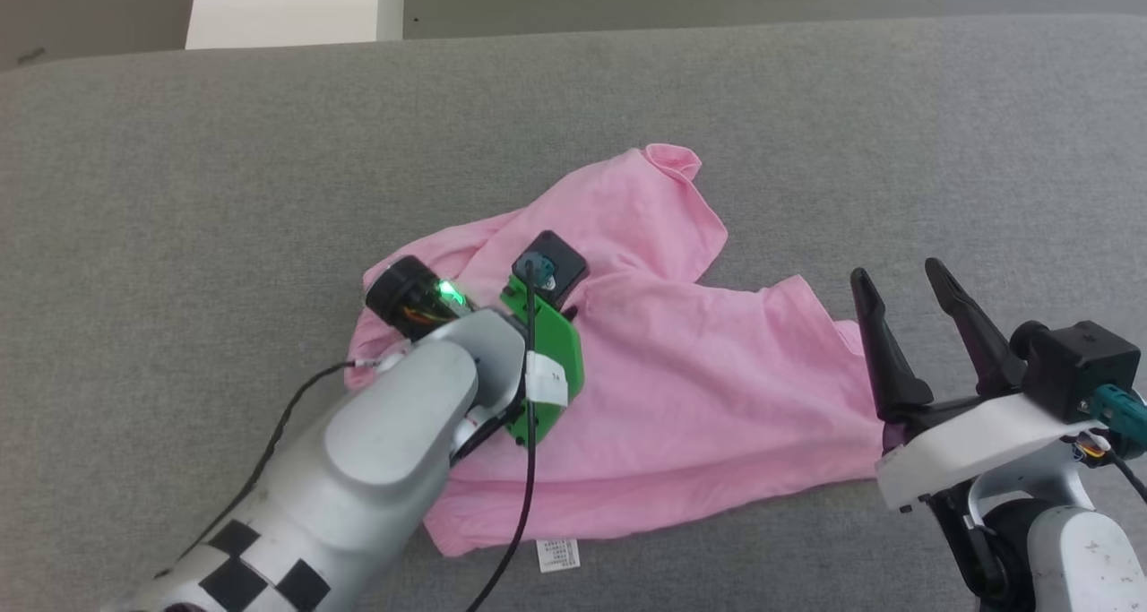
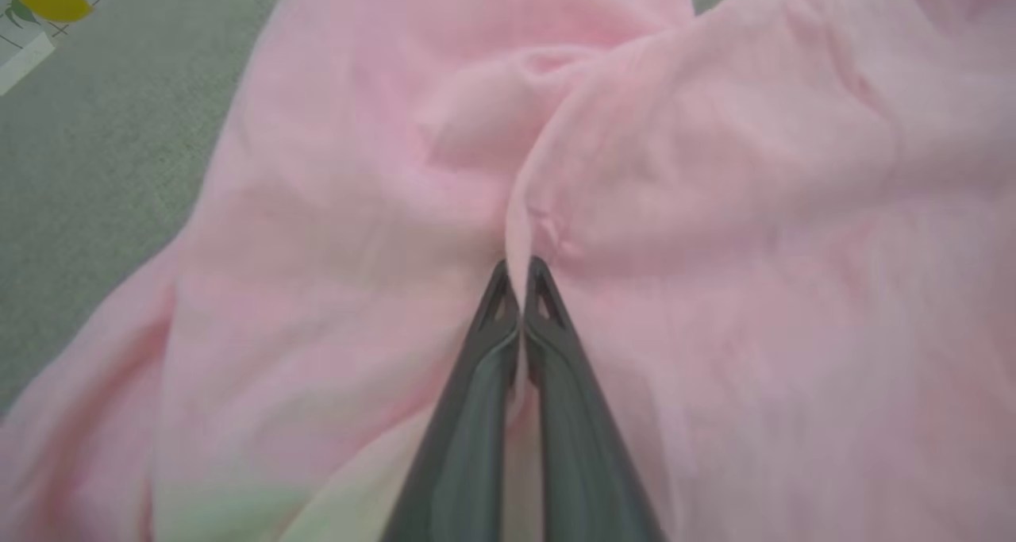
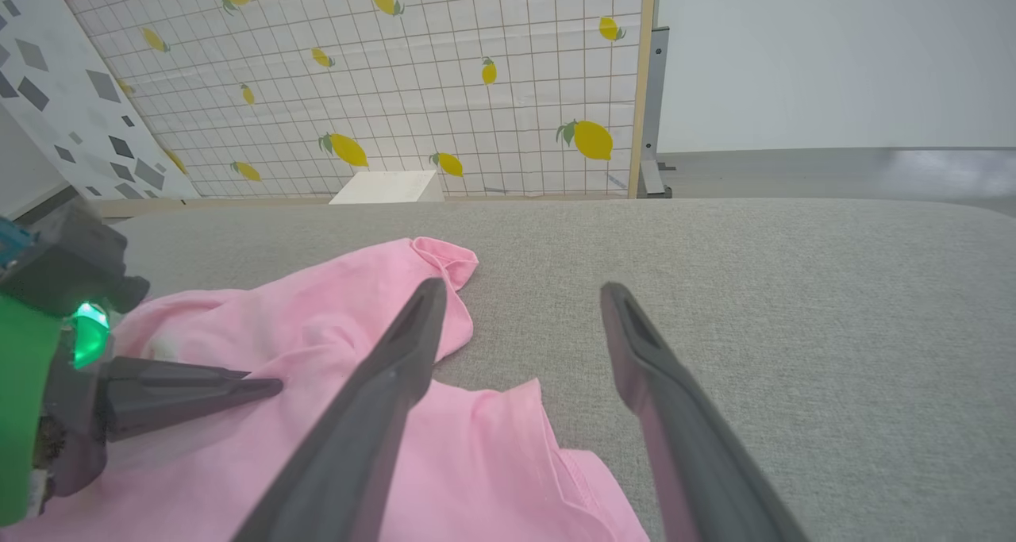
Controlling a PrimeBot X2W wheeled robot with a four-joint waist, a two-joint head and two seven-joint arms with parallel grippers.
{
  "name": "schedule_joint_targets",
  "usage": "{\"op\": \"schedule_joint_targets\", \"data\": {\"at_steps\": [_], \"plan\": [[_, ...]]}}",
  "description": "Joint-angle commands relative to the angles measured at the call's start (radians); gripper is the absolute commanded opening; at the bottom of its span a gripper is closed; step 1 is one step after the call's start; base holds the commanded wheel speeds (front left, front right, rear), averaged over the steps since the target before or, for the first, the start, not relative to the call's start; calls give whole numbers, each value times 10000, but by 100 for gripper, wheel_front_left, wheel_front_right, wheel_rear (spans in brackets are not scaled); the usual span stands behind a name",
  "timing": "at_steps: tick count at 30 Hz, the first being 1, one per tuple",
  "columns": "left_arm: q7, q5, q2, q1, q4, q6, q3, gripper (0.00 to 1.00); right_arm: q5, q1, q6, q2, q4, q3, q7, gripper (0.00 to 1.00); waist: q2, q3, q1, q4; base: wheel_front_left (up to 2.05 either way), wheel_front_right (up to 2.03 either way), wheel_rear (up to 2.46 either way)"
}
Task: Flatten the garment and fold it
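The garment (image 1: 681,379), light pink and rumpled, lies spread across the middle of the grey cushioned surface (image 1: 179,191), with its small white label (image 1: 557,554) at the near edge. My left arm reaches over its left half. In the left wrist view my left gripper (image 2: 519,263) is shut on a raised ridge of the garment (image 2: 754,209). The right wrist view shows those closed fingers (image 3: 198,391) lying on the garment (image 3: 317,304). My right gripper (image 1: 896,271) stands open at the garment's right edge, holding nothing, its fingertips (image 3: 521,288) above the cloth's edge.
A white box (image 1: 287,3) stands beyond the far edge of the surface. A lemon-patterned grid panel (image 3: 436,74) rises behind it. Bare grey surface stretches left, far and right of the garment.
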Motion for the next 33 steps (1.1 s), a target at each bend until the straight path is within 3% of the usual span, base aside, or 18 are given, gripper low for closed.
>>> {"op": "schedule_joint_targets", "data": {"at_steps": [1, 7, 18, 19, 20, 24, 27, 31, 33], "plan": [[-199, -94, 80, -373, -1, -35, 26, 0, 26, -182, -15, -5, 48, 52, -90, 100, 0, 136, -1, -80, 0, 0, 0], [-977, 12, 112, -1264, 446, 162, 398, 0, 91, -332, -15, -5, 126, 162, -67, 100, 0, 458, -1, -102, 0, 0, 0], [-2280, 119, 37, -3196, 2610, 616, 1096, 0, 293, -861, -15, -5, 350, 861, -37, 100, 0, 1153, -1, -574, 0, 0, 0], [-2489, 53, -40, -3343, 2913, 591, 1164, 96, 321, -893, -15, -5, 404, 907, -73, 100, 0, 1202, -1, -609, 0, 0, 0], [-2631, -14, -89, -3368, 3001, 575, 1223, 100, 324, -892, -15, -5, 425, 898, -88, 100, 0, 1204, -1, -601, 0, 0, 0], [-3628, -255, -272, -3202, 3212, 728, 1516, 100, 247, -813, -15, -5, 488, 680, -147, 100, 0, 1033, -1, -385, 0, 0, 0], [-5003, -603, -476, -2552, 2987, 1083, 1976, 100, 179, -680, -15, -5, 481, 489, -212, 100, 0, 587, -1, 12, 0, 0, 0], [-5457, -957, -584, -1323, 1854, 1547, 2664, 100, 157, -514, -15, -5, 492, 443, -150, 100, 0, 15, -1, 403, 0, 0, 0], [-5477, -1081, -597, -434, 663, 1796, 3210, 100, 145, -390, -15, -5, 487, 381, -94, 100, 0, -271, -1, 595, 0, 0, 0]]}}
